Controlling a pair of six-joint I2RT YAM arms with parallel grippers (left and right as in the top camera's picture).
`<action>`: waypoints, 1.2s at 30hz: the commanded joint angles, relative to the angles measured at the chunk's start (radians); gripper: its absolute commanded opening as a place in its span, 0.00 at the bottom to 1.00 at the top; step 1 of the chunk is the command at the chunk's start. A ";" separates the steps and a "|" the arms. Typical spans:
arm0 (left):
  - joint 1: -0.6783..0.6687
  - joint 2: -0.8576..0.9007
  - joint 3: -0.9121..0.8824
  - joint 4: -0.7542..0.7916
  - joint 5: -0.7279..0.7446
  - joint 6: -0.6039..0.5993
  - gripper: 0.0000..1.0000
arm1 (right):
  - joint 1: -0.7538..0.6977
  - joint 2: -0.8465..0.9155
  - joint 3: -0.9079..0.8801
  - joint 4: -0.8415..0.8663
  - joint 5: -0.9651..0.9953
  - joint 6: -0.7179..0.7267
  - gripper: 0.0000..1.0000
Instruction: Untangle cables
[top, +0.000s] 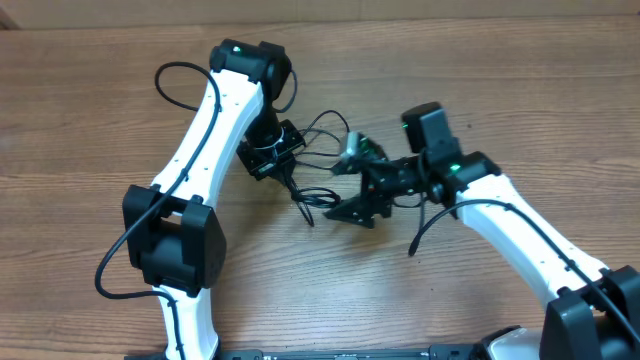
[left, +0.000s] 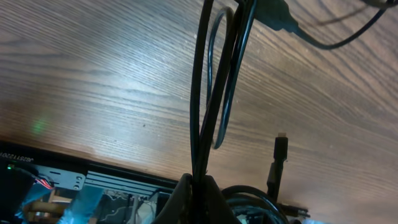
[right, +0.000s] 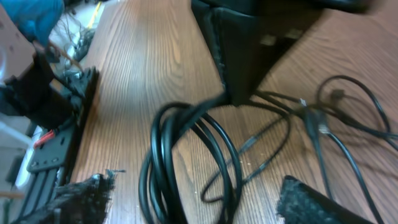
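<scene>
You are mid-separation: your left gripper pinches the tangle of thin black flexible cables at the middle of the brown wooden table, while your right gripper hangs spread around a coiled bundle of several loops, so next you likely need to close on that bundle and draw it clear.

White arm links, black joint housings, green indicator lights, black wires looping alongside, textured black pincer fingers.

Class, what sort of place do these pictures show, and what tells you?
Probably a robotics lab workbench: a white left arm and right arm reach over a wood-grain table, with thin black cables tangled between them and equipment at its edge.
</scene>
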 joint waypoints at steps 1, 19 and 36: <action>-0.009 -0.006 0.023 -0.006 0.027 -0.003 0.04 | 0.015 0.001 0.006 0.009 0.092 -0.020 0.83; 0.032 -0.006 0.023 0.066 0.185 -0.277 0.04 | 0.015 0.001 0.006 -0.134 0.084 0.198 0.04; -0.076 -0.006 0.023 0.077 0.182 -0.265 0.04 | 0.015 0.001 0.006 0.052 0.812 1.160 0.04</action>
